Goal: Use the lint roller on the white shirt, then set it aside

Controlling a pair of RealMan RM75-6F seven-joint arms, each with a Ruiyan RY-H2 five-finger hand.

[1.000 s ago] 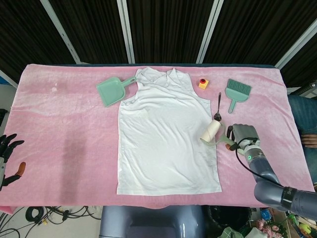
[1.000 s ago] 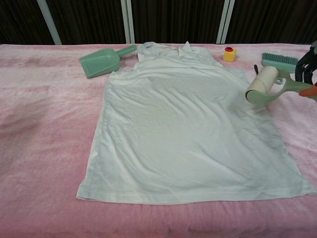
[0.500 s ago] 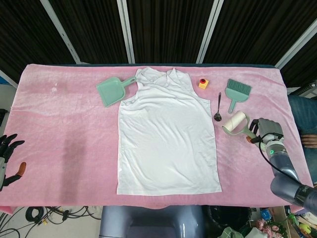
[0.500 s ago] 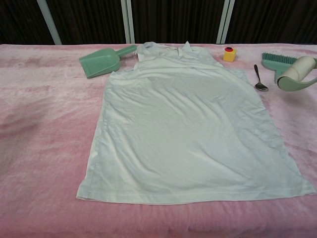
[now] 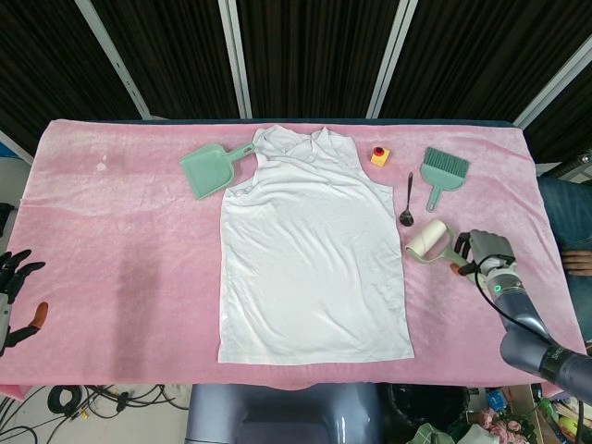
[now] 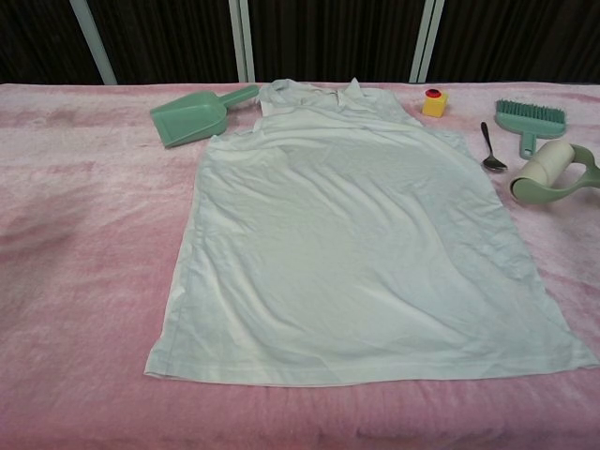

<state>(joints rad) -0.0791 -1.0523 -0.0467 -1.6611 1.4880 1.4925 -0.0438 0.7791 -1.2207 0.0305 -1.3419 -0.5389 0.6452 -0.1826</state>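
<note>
Pink cloth (image 5: 129,240); lint roller (image 5: 427,241) handle rightward

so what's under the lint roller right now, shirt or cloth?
Pink table cloth. The lint roller sits just right of the white shirt, handle in the right hand. Whether it touches down is unclear.

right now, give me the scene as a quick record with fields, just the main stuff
surface: pink cloth over the table
white shirt: flat, centre
lint roller: on the cloth right of the shirt, off it
right hand: at the roller's handle; grip unclear
left hand: at the left edge, holding nothing
spoon: between shirt and roller
dustpan: beside the collar
brush: far right
</note>
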